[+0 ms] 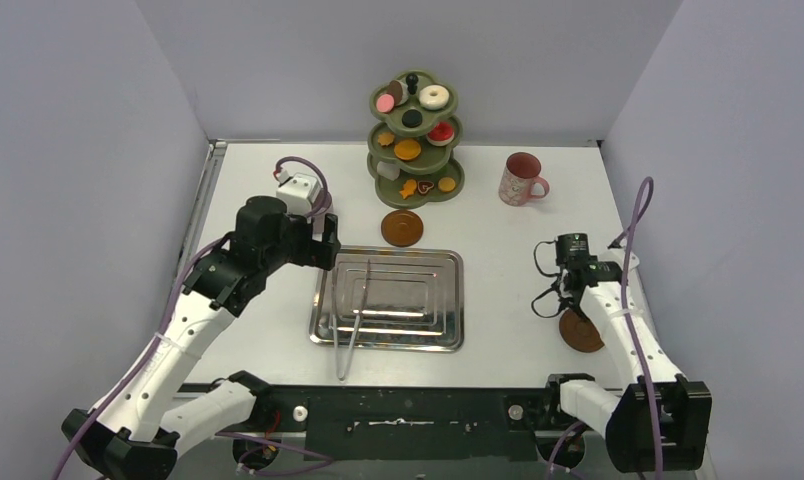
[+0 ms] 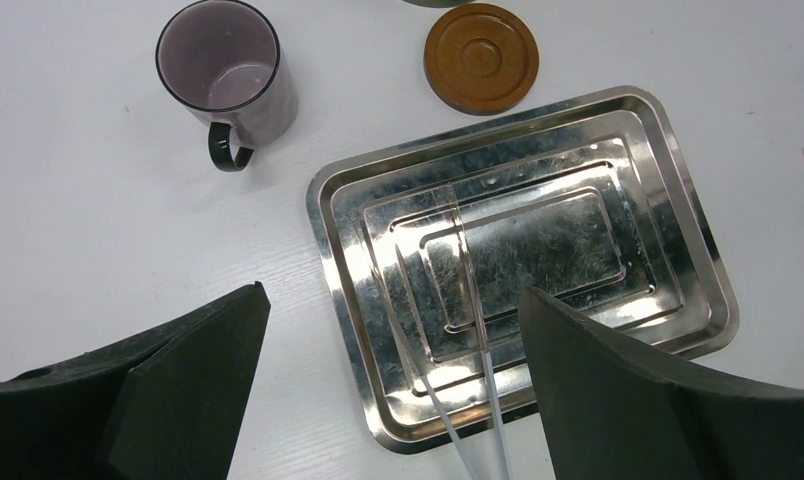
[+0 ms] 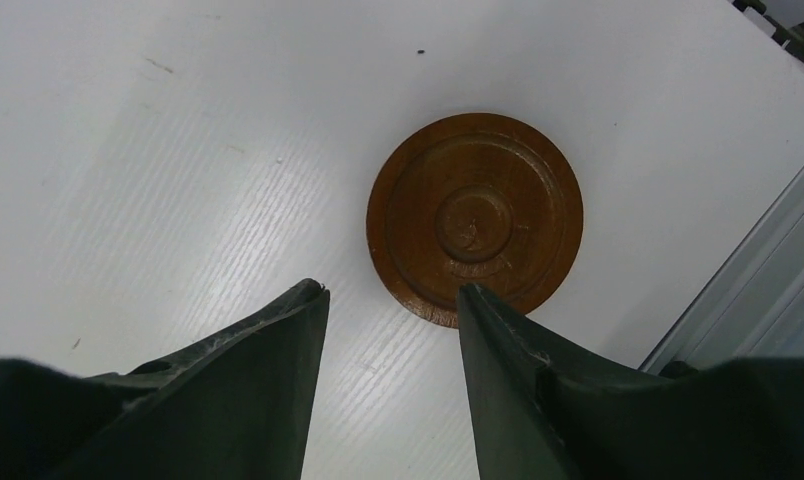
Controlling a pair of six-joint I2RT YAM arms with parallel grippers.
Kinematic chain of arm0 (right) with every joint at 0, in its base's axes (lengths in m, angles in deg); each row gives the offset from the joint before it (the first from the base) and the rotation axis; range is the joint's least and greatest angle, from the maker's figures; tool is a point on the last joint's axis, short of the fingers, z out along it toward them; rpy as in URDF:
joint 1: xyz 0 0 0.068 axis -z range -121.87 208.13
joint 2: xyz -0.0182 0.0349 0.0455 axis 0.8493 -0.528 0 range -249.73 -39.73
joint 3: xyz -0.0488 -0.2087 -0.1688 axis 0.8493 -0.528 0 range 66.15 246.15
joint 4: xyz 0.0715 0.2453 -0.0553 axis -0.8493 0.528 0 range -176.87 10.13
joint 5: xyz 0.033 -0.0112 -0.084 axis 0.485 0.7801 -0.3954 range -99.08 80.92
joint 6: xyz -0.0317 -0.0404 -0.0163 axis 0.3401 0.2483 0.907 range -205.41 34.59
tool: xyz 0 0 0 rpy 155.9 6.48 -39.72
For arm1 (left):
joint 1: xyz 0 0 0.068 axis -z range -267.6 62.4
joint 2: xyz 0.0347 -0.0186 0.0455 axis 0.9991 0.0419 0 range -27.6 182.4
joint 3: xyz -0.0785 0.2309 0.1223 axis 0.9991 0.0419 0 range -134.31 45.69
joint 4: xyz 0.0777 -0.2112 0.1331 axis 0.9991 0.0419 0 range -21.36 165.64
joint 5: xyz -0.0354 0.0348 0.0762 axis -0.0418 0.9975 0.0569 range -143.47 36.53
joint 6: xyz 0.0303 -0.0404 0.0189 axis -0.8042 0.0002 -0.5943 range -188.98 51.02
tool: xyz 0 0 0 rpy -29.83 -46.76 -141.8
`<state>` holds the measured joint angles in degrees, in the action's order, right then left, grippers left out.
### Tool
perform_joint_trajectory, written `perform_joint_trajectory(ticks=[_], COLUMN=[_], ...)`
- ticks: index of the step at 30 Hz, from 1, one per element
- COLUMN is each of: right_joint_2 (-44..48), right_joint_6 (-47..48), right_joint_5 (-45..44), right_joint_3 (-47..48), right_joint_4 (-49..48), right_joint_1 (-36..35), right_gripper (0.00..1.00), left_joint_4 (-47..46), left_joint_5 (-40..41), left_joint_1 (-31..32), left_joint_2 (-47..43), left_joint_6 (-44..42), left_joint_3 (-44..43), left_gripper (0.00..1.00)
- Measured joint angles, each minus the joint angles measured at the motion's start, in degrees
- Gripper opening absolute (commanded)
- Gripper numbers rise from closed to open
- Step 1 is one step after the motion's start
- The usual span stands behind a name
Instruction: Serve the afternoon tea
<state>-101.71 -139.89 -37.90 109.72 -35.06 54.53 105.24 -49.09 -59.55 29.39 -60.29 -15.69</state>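
The olive-green three-tier stand (image 1: 414,140) at the back holds small toy sweets, among them a white donut (image 1: 435,97). A pink mug (image 1: 521,180) stands to its right. The mauve mug (image 2: 228,75) shows clearly only in the left wrist view, upright and empty. One brown coaster (image 1: 402,227) (image 2: 481,57) lies in front of the stand. Another coaster (image 1: 581,330) (image 3: 475,217) lies flat at the right. My left gripper (image 1: 323,245) (image 2: 392,290) hangs wide open above the tray's left edge. My right gripper (image 1: 570,295) (image 3: 391,287) is open and empty, its right fingertip at the coaster's near rim.
A shiny steel tray (image 1: 323,300) (image 2: 698,230) lies mid-table, and metal tongs (image 1: 350,325) (image 2: 468,300) rest across its left part, their handle sticking out over the near rim. The table's right edge (image 3: 738,270) runs close beside the right coaster.
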Motion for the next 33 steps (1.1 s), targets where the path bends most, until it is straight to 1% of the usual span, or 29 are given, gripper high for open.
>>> perform_joint_trajectory(ticks=[5,11,17,21,33], right_joint_2=[-1.97,-3.69,-5.20,-5.70,-6.67], right_joint_6=[0.22,0.22,-0.20,-0.85,-1.68], right_joint_5=[2.08,2.73,3.13,3.30,5.35], right_joint_3=[-4.87,-8.20,-8.94,-9.33,-11.85], right_joint_4=[-5.16,-9.75,-12.72,-13.55,-16.41], right_joint_1=[5.73,9.42,10.43,10.99,12.68], right_gripper=[0.51,0.51,0.52,0.55,0.55], left_joint_4=[0.00,0.00,0.00,0.00,0.02], left_joint_5=[0.57,1.27,2.19,2.97,4.39], left_joint_1=[0.22,0.74,0.92,1.05,1.05], left_joint_2=[-0.92,-1.57,-1.75,-1.75,-1.75], left_joint_6=[-0.24,-0.42,-0.66,-1.03,-1.75], left_joint_3=[0.00,0.00,0.00,0.00,0.00], left_gripper=[0.95,0.95,0.95,0.95,0.95])
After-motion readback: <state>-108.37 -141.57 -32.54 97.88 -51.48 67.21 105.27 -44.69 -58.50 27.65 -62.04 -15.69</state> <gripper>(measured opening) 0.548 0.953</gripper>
